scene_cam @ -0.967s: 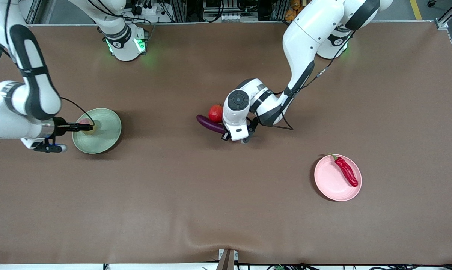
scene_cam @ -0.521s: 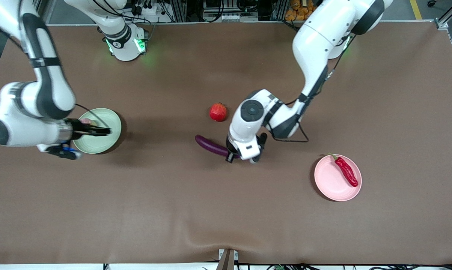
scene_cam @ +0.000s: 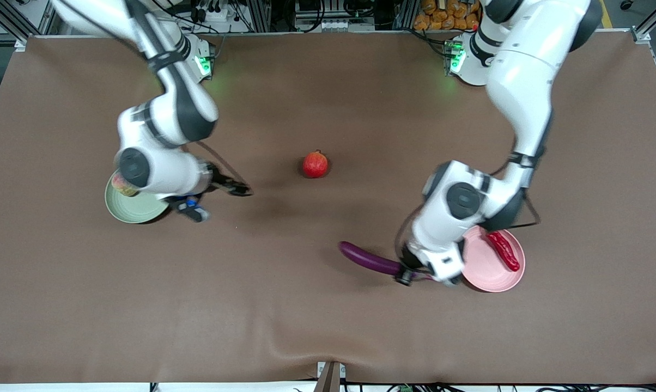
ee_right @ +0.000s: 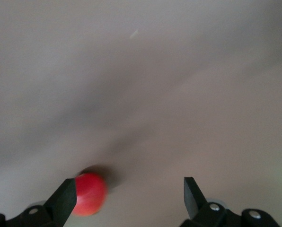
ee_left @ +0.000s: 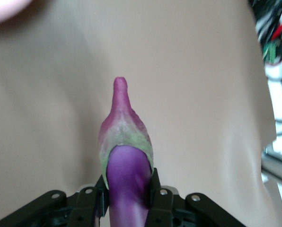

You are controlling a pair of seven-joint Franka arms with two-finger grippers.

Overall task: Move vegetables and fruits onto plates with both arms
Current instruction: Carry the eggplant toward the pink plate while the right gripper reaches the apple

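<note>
My left gripper (scene_cam: pixel 411 275) is shut on the purple eggplant (scene_cam: pixel 369 258) near its greenish stem end (ee_left: pixel 126 130) and holds it in the air beside the pink plate (scene_cam: pixel 483 268). The red chili pepper (scene_cam: pixel 503 250) lies on that plate. My right gripper (scene_cam: pixel 242 190) is open and empty, between the pale green plate (scene_cam: pixel 134 209) and the red pomegranate (scene_cam: pixel 315 164). The peach (scene_cam: pixel 122 185) sits on the green plate, partly hidden by the right arm. In the right wrist view the pomegranate (ee_right: pixel 90 194) shows next to one finger (ee_right: pixel 65 201).
The brown table cover (scene_cam: pixel 284 305) is bare nearer the front camera. The pink plate's edge shows in a corner of the left wrist view (ee_left: pixel 4 7). Both arm bases stand along the table's back edge.
The left gripper has carried the eggplant from beside the pomegranate toward the pink plate. The right gripper has left the peach on the green plate and swung toward the pomegranate.
</note>
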